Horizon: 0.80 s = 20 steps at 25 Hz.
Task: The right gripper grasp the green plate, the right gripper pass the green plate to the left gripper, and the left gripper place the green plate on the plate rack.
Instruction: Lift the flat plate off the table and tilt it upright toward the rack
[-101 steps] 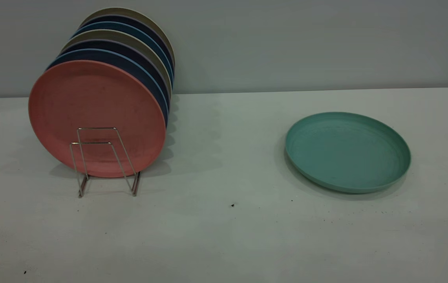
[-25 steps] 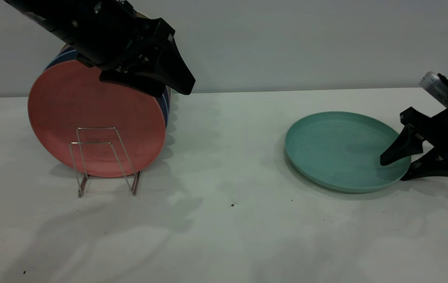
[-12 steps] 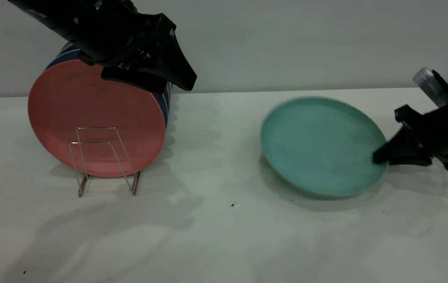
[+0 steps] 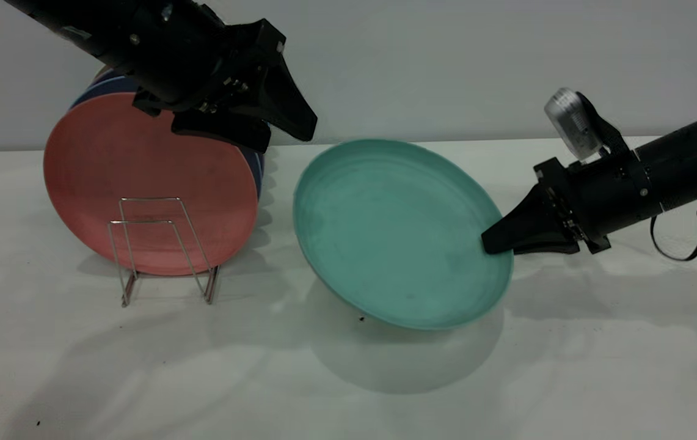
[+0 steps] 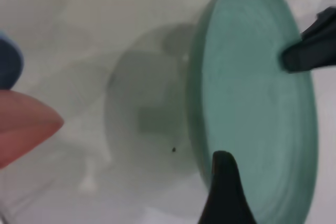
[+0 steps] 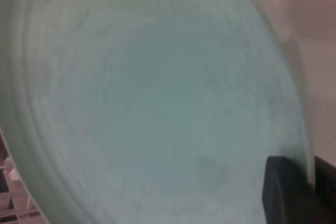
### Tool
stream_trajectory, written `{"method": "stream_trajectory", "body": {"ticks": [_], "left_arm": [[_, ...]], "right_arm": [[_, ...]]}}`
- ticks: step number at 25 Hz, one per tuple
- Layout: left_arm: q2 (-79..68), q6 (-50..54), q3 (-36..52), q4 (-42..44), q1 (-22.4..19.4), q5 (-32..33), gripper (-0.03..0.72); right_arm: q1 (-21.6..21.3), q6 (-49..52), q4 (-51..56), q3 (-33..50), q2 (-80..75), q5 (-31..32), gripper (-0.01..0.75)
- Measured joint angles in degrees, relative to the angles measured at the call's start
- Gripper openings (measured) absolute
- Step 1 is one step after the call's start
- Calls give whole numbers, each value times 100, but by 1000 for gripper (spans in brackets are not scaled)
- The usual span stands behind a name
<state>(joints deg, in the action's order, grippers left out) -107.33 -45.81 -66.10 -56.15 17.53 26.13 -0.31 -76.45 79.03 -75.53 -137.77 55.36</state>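
Note:
The green plate [image 4: 397, 238] hangs tilted above the table's middle, its hollow face toward the exterior camera. My right gripper [image 4: 490, 243] is shut on its right rim, one finger [image 6: 286, 195] on the inside face and the other behind the rim. The plate fills the right wrist view [image 6: 157, 98]. My left gripper [image 4: 287, 135] is open and empty, up above the plate's upper left edge and in front of the racked plates. One of its fingers [image 5: 223, 182] shows before the plate [image 5: 252, 98] in the left wrist view. The plate rack [image 4: 165, 244] stands at the left.
A salmon-pink plate [image 4: 140, 165] stands upright at the rack's front, with dark blue plates [image 4: 256, 162] and others behind it. Two front wire loops of the rack hold nothing. The white table [image 4: 348, 379] runs to a grey wall behind.
The right gripper closed on the plate's right rim, lifted it off the table and carried it left, tilting it up. The left gripper came in from the upper left.

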Motion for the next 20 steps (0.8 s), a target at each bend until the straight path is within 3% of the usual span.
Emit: {"method": "stream_trajectory", "body": {"ticks": [5,11,14,19,20], "left_arm": [[-54,87,-5,218,0,-5,555],[-472,86,-5,-545,0,-27,531],[-571,55,-5,-824,0,-48,437],[-593,35,-5,-864,0,-72,116],[-598,35,-5,-863,0,-109,101]], "right_arm": [[-10,-57,83,-2,205,87,19],[272,-108,164,-2,325,265,19],[441,-122,141,-2,325,254,19],[498,-146,164,-2,325,184,19],[491,-147,189,-2,325,209,21]]}}
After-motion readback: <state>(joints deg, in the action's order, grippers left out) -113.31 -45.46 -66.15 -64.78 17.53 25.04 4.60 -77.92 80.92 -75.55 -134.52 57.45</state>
